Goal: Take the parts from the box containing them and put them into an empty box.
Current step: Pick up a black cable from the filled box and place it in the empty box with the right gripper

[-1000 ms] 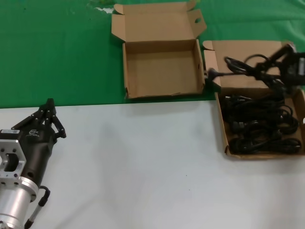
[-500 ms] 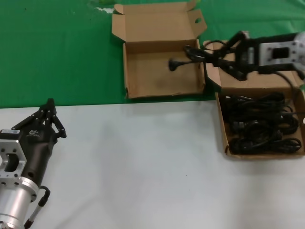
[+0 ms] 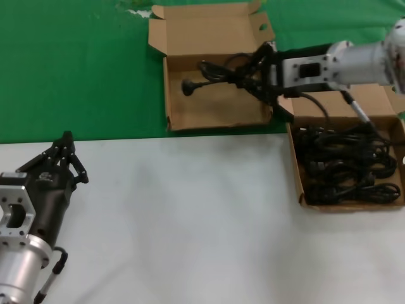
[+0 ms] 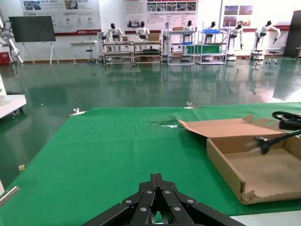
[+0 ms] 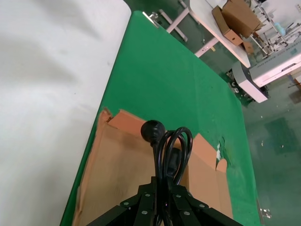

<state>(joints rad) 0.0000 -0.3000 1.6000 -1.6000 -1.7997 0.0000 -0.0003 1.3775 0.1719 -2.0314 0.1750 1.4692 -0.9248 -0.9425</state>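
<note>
Matt brown cardboard empty box (image 3: pixel 215 95), glossy black rubbery cord (image 3: pixel 218 75)

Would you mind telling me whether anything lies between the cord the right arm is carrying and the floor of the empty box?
Nothing visible does. The right end effector holds the power cord above the open empty box, whose floor is bare cardboard with its lid folded back. The left end effector is parked at the table's near left.

Box containing them (image 3: pixel 302 190) cut at right edge; right gripper (image 3: pixel 256 66) hides cord coil (image 3: pixel 231 66)
</note>
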